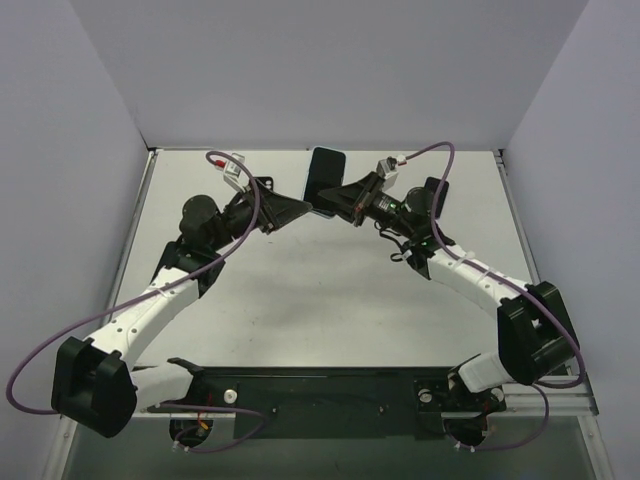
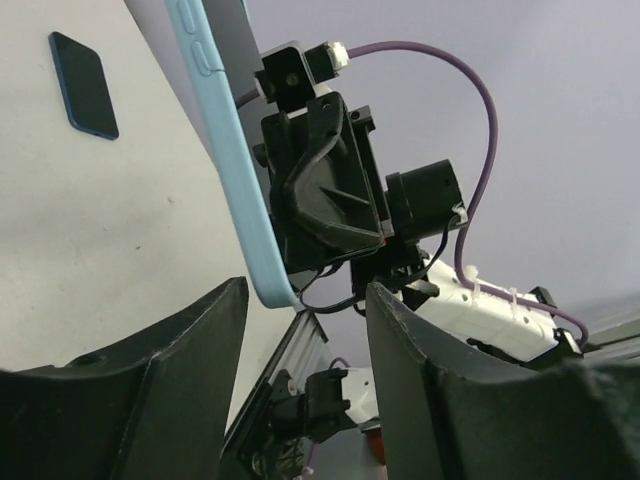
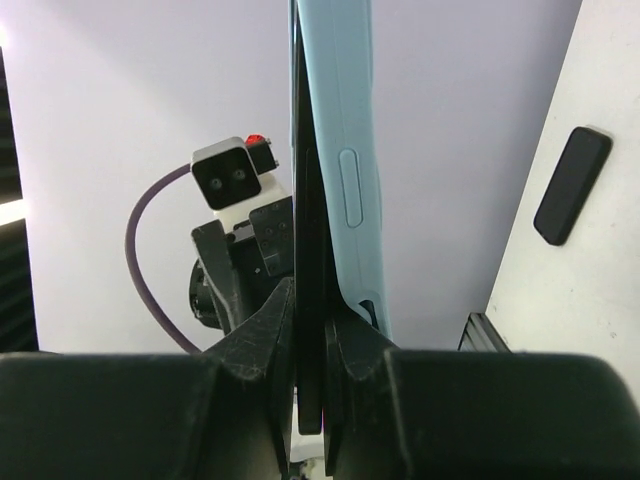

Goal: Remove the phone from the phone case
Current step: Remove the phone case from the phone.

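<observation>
The phone in its light blue case (image 1: 325, 175) is held upright in the air over the far middle of the table. My right gripper (image 1: 337, 201) is shut on the black phone (image 3: 308, 200) at its lower edge. In the right wrist view my right gripper (image 3: 310, 300) has one finger between the phone and the case (image 3: 345, 150), whose corner stands off the phone there. My left gripper (image 1: 300, 210) is open. In the left wrist view the case (image 2: 225, 150) has its lower corner between the tips of my left gripper (image 2: 305, 290), not clamped.
A small dark blue flat rectangle (image 2: 85, 85) lies on the white table (image 1: 330, 300), with another dark one seen in the right wrist view (image 3: 572, 185). Grey walls close in the table on three sides. An aluminium rail (image 2: 295, 350) runs along the table edge.
</observation>
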Available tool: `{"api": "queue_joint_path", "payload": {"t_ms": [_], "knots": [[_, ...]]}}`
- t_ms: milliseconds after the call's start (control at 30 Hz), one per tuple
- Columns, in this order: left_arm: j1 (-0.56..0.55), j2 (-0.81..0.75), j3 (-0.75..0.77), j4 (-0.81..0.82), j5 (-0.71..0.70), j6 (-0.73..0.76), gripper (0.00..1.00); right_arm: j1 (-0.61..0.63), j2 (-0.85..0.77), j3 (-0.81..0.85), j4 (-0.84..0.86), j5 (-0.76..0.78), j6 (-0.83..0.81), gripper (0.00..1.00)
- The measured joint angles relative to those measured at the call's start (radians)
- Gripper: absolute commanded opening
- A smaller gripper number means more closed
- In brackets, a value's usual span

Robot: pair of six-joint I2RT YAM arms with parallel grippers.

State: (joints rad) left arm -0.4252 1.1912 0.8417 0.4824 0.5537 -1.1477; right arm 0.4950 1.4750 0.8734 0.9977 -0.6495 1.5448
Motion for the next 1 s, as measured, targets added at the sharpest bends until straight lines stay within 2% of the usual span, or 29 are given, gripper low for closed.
{"api": "queue_joint_path", "payload": {"t_ms": [33,167,300,333,400,767,967,1000], "knots": [[0.000,-0.005,0.000,-0.010,0.008,0.012,0.51,-0.001,-0.015,-0.004,-0.010,0.003,-0.002,0.00],[0.000,-0.006,0.000,-0.022,0.047,0.054,0.49,-0.002,-0.080,-0.015,-0.037,0.002,-0.016,0.00],[-0.002,-0.003,0.021,-0.021,0.092,0.083,0.42,-0.002,-0.121,-0.029,-0.051,-0.001,-0.031,0.00],[-0.002,-0.002,0.027,-0.019,0.103,0.090,0.39,-0.002,-0.125,-0.032,-0.051,-0.002,-0.030,0.00],[-0.002,0.002,0.037,-0.023,0.118,0.108,0.24,-0.003,-0.129,-0.039,-0.045,-0.001,-0.021,0.00],[-0.006,-0.005,0.064,-0.062,0.145,0.217,0.06,-0.003,-0.129,-0.097,0.053,0.012,0.114,0.00],[-0.004,-0.021,0.063,-0.064,0.138,0.255,0.03,-0.005,-0.117,-0.097,0.061,0.014,0.215,0.00],[-0.004,-0.023,0.063,-0.066,0.137,0.264,0.00,-0.005,-0.115,-0.097,0.063,0.014,0.230,0.00]]}}
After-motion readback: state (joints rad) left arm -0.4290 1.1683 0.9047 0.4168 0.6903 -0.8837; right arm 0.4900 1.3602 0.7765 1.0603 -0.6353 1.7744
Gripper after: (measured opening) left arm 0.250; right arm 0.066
